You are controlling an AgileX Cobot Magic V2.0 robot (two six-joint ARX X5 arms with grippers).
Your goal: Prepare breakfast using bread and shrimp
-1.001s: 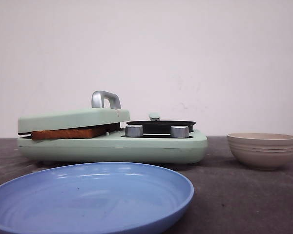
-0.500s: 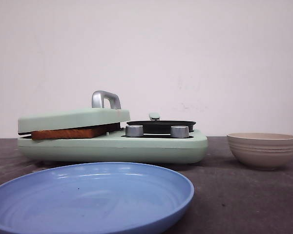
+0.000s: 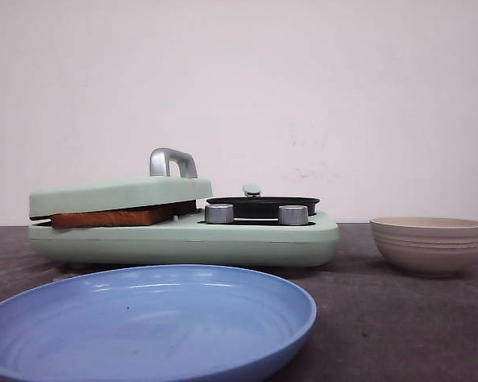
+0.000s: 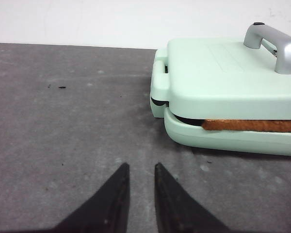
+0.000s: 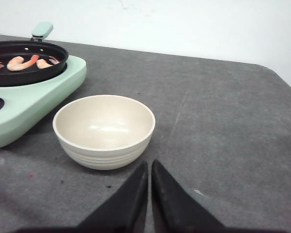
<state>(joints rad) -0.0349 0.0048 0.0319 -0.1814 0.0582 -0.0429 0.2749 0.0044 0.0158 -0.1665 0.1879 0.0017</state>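
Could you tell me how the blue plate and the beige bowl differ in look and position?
The blue plate is wide, shallow and smooth; the beige bowl is narrower, deeper and ribbed around its side. The plate lies in front of the green cooker, while the bowl stands to the cooker's right. Both are empty and upright on the dark table.

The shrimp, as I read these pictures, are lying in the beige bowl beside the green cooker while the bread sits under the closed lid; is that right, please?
Not quite. The beige bowl is empty. The right wrist view shows the shrimp lying in the black pan on the green cooker. The bread does sit under the closed lid.
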